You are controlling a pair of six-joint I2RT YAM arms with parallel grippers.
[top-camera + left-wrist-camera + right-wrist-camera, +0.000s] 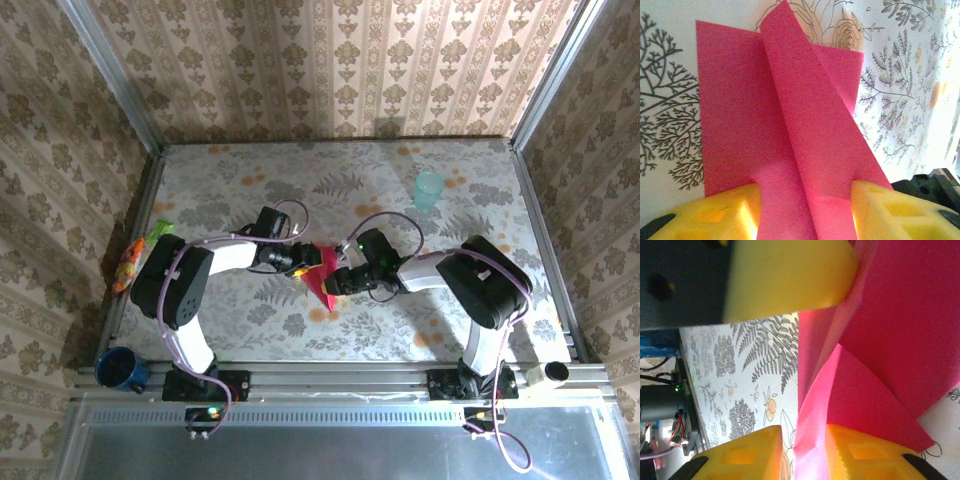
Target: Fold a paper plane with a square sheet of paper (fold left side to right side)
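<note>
The raised flap should be carried across and its crease pressed flat while the square sheet of paper (pixel 322 272) is kept pinned at mid-bench (pixel 250 180) between the arms. The left tool (pixel 805 205) is spread wide, straddling the sheet. The right tool (pixel 805 452) is parted around an upstanding fold, apparently not pinching it. The paper is seen as matte magenta, part-folded, its flaps overlapped toward a point.

Matt, finely grained paper sheet (pixel 805 140); smooth yellow plastic fingers (pixel 715 215).
</note>
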